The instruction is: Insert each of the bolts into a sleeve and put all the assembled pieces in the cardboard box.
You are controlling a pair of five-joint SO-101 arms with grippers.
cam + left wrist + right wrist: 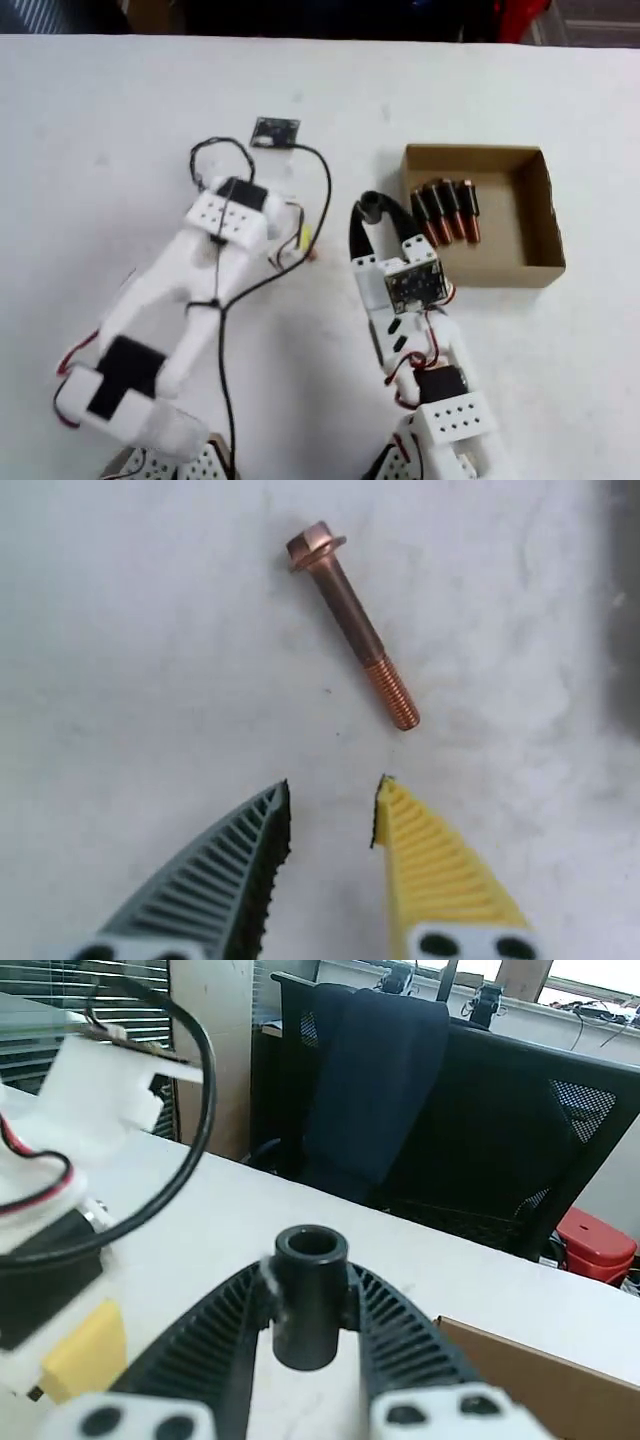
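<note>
- Hangs released above the white table (120,630): the left gripper (330,790), with its grey finger (235,870) and yellow finger (430,870) parted and bare tabletop between the tips.
- Lies flat on the table just beyond those fingertips, touching neither: a copper bolt (352,620), with its hex head pointing away from the gripper and its threaded end nearest the yellow finger.
- Stretches from the near-left corner toward the middle of the table in the high view: the left arm (170,290).
- Clenches on a black sleeve (310,1295): the right gripper (308,1282), with both black ribbed fingers pressed against the sleeve's sides.
- Stands upright in that grasp, with its open bore facing up and dark inside.
- Hovers off the table, between the left arm's tip and the cardboard box (500,272), just outside the box's left wall.
- Rests open-topped on the right half of the table, nearer the right edge than the left: the cardboard box.
- Lie side by side inside the box, toward its left wall: four assembled pieces (447,212), with their black sleeve ends toward the far edge and their copper ends toward the near edge.
- Sits near the far edge, beyond the left arm: a small dark board (275,132), with a black cable (325,190) looping from it back across the table.
- Stand past the far edge in the right wrist view: dark office chairs (480,1130).
</note>
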